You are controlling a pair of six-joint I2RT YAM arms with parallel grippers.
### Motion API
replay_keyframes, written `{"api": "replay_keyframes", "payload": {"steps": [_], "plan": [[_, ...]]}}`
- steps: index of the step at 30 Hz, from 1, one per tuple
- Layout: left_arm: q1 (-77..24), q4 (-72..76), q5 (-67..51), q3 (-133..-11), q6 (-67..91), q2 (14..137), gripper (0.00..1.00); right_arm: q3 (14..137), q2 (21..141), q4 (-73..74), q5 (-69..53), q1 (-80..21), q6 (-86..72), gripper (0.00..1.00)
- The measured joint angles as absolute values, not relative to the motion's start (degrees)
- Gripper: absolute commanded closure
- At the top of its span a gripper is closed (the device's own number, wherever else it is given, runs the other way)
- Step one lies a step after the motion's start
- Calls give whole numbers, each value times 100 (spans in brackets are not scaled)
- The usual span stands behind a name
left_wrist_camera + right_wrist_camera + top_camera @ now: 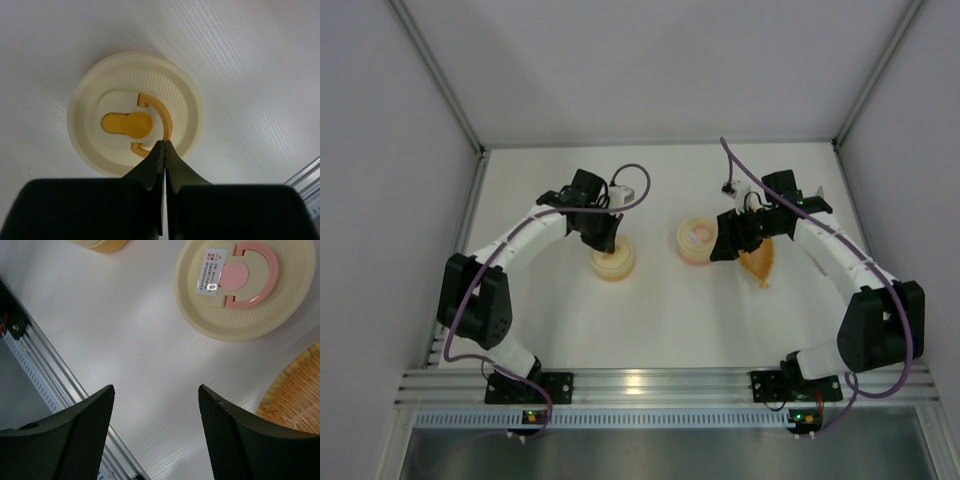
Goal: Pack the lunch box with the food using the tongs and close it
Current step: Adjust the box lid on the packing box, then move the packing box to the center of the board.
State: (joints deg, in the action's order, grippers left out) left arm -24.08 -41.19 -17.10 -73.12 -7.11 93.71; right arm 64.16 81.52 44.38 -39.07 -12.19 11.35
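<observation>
Here the left tool [164, 144] is pinched fully together, its tips at the orange arc [167, 117] of a cream lid [90, 135]; I cannot tell whether it grips the arc. The right tool [155, 388] gapes empty above the bench [125, 330]. The lunch box lid [245, 290] lies ahead to its right, with the orange basket [295, 395] nearer on that side.

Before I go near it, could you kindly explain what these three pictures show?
A left robot arm and a right robot arm are bolted to a white table. One picture looks down from above; the other two come from a camera on each wrist. On the table lie a cream lid with an orange handle, a cream lid with a pink handle, and an orange woven thing. The left gripper is shut, tips at the orange handle; the right gripper is open and holds nothing.
</observation>
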Motion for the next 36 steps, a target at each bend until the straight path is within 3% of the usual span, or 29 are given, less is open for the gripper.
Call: {"api": "replay_keyframes", "payload": {"steps": [21,26,33,36], "plan": [[-2440,-4025,-1933,-6995,-650,9555,99,6423,8195,4440,-3907,-1219,1142,32],[-2432,-4077,-2108,-7008,-661,9553,74,6613,8313,4460,-3876,-1219,1144,32],[-1997,-4377,-2689,-7728,-628,9472,48,7275,8722,4431,-3562,-1219,1127,33],[-1533,-4405,-2816,-8145,-696,9465,42,7601,9076,4412,-3389,-1219,1070,32]]}}
